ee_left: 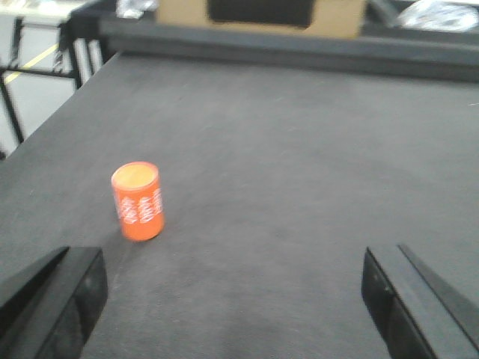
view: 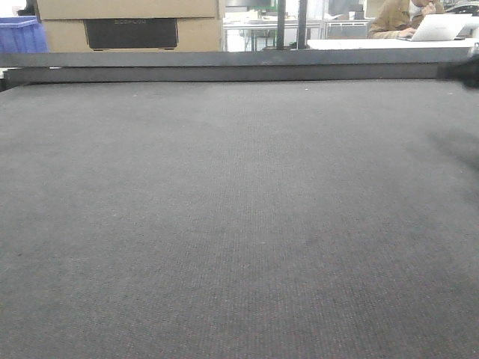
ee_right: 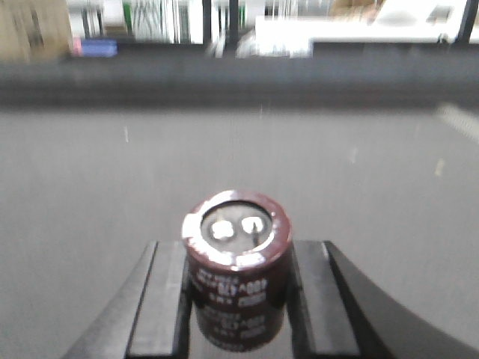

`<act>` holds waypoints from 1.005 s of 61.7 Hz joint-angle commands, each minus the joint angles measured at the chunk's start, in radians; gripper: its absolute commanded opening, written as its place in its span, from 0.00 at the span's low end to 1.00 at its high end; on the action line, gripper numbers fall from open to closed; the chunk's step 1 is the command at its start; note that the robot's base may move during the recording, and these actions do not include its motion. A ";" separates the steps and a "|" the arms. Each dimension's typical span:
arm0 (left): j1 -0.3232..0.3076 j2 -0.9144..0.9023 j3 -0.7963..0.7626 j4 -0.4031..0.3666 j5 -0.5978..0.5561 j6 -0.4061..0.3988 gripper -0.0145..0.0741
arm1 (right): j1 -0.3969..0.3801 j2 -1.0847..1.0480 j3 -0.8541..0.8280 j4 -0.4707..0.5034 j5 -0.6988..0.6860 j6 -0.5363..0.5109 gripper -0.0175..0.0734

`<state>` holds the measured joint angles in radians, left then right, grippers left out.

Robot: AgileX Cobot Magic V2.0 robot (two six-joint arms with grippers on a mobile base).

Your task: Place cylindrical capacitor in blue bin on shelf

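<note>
Grey tabletop [ee_right: 75, 187]; right jaws pinch maroon, silver-topped cylindrical capacitor [ee_right: 237, 288]; left jaws spread.

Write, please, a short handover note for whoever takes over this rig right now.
Left gripper: open and empty above the grey table mat; an orange cylinder stands on the mat ahead of it.
Right gripper: shut on the cylindrical capacitor, upright, terminals up.
Done: capacitor grasped.
Left: carry it to the shelf, not in view, and drop it in the blue bin; a blue crate shows beyond the mat, possibly it.
</note>
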<state>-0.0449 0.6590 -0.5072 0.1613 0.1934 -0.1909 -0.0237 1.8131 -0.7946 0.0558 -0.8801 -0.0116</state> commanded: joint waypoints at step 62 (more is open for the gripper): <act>0.183 1.288 -0.406 -0.106 -0.869 -0.011 0.84 | -0.003 -0.151 0.016 -0.007 0.117 -0.002 0.02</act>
<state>0.1286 1.9174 -0.8792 0.0648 -0.6526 -0.1988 -0.0237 1.6744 -0.7819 0.0536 -0.7436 -0.0116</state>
